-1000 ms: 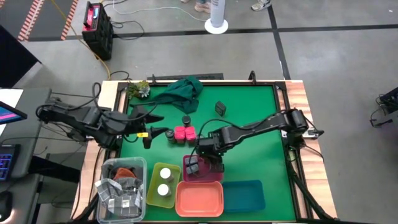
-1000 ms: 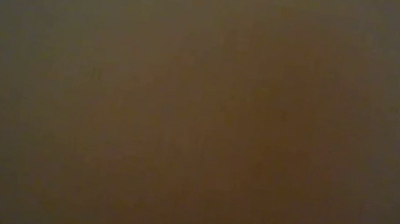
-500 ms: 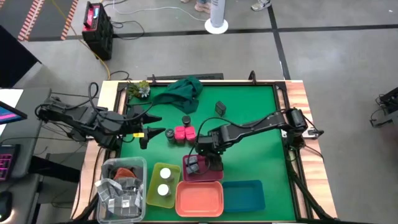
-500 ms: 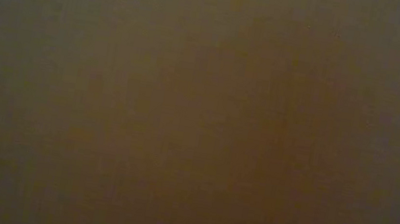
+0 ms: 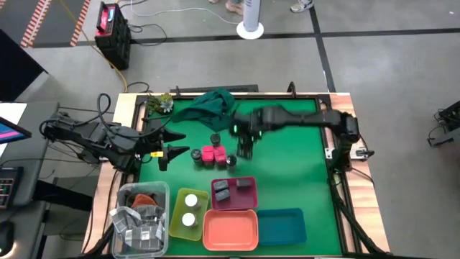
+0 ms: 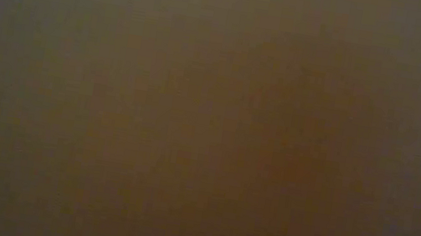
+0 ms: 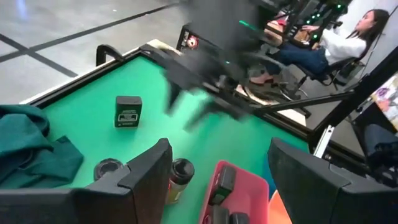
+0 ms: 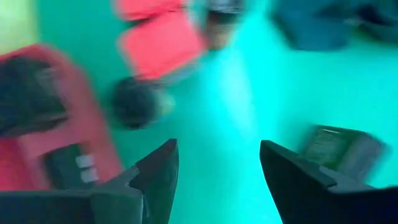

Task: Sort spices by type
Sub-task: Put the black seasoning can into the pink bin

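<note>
Three dark grey square boxes lie in the pink tray. A fourth dark grey box lies on the green mat beyond it, hidden under my right arm in the high view. Two bright pink blocks sit mid-table among three dark round jars. Two white-lidded jars stand in the yellow tray. My right gripper is open and empty above the mat, between the fourth box and the pink blocks. My left gripper is open and empty, left of the pink blocks.
A dark green cloth and a small plant lie at the far edge. An orange tray and a blue tray sit at the near edge, with a clear bin at near left. The low view is dark.
My right gripper has risen from over the pink tray and swung toward the table's far edge, past the pink blocks. A third dark grey box now lies in the pink tray where the gripper stood.
</note>
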Tool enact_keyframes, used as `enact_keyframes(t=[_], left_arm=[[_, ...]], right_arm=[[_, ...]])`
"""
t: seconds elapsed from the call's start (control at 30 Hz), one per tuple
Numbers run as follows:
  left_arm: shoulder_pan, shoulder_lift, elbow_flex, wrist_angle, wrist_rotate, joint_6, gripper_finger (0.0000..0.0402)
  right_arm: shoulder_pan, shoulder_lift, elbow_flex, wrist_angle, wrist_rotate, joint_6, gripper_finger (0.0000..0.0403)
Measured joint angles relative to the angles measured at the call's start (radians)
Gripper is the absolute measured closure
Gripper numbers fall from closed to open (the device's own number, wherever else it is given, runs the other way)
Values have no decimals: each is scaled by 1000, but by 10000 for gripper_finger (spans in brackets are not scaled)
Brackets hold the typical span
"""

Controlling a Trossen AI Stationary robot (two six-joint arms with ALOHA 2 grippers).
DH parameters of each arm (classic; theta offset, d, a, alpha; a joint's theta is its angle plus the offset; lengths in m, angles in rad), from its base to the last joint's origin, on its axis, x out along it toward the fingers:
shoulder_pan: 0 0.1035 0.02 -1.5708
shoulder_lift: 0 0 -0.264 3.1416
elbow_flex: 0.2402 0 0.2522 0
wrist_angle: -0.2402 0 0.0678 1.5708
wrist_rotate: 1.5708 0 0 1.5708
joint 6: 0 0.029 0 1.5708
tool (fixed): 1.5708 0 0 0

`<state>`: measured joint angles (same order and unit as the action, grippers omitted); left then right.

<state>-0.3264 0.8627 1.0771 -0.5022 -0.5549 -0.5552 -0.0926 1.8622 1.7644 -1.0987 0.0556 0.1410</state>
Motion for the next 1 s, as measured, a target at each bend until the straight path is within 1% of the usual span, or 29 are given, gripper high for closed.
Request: enact_keyframes(t=[0.13,0.23,0.4,0.5,0.63,0.73,0.87,1.0], left_arm=[[0,1,0,-2,28,-26,148],[0,1,0,-6,53,-37,148],[0,1,0,-7,53,-40,148],[0,1,0,-7,53,-40,148],[0,1,0,-7,53,-36,148],[0,1,0,-8,54,-37,148],[0,0,0,-8,68,-44,148],[0,0,0,-7,76,-46,148]], right_arm=[[-100,1,0,-37,-36,-62,131],[-157,3,-1,-65,-37,-69,101],[-253,15,-1,-78,18,31,42],[-287,47,-3,-71,37,69,22],[-310,109,-4,-68,42,77,18],[-317,140,-4,-79,83,77,22],[-323,140,-9,-74,126,79,25],[-342,140,-46,-56,117,79,26]])
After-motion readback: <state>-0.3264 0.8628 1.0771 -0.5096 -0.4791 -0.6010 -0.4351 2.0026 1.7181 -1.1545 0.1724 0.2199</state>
